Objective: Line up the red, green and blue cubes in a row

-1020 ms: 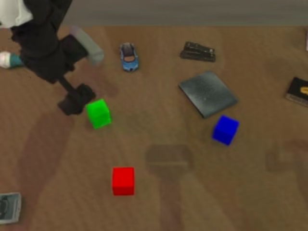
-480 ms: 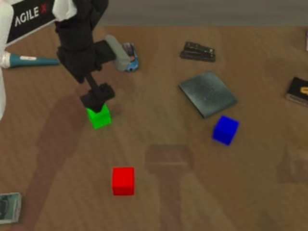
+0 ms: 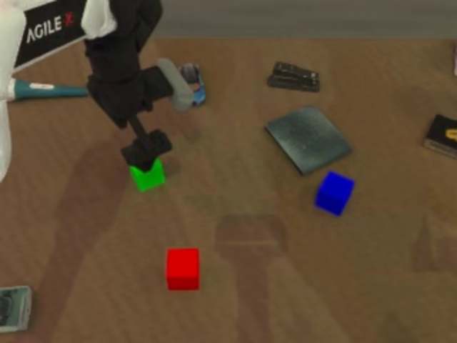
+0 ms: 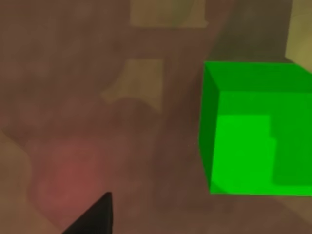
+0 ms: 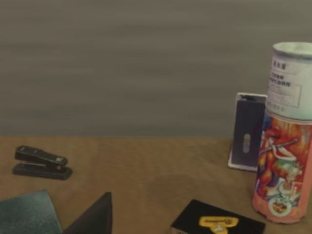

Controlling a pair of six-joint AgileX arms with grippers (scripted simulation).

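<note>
From above, I count three cubes on the brown worktop (image 3: 235,314), one of each colour. The green cube (image 3: 149,176) lies toward the left, the red cube (image 3: 183,269) nearer the front edge and a little to the right of it, and the blue cube (image 3: 335,193) well apart on the right. They make a loose triangle, not a row. My left fingers (image 3: 145,151) hang directly over the green cube's far edge, covering part of it; whether they are open or closed around it I cannot tell from here. My right arm is out of this view.

Around the cubes lie one blue toy car (image 3: 193,80), half hidden behind my left wrist, one black stapler (image 3: 293,76), one dark grey pad (image 3: 308,139) just beyond the blue cube, one black box with a yellow mark (image 3: 444,134) at the right edge, one teal-tipped pen (image 3: 44,89) at the left, and one small grey gadget (image 3: 14,309) in the front left corner.

My left wrist camera shows the green cube (image 4: 256,129) very close on the worktop, with one dark fingertip (image 4: 95,219) beside it, not touching.

My right wrist camera shows the stapler (image 5: 41,163), a corner of the grey pad (image 5: 27,212), the black box (image 5: 219,224), one printed can (image 5: 285,131), one dark upright card (image 5: 248,131) just beside it, and one dark fingertip (image 5: 95,219). No cube appears there.
</note>
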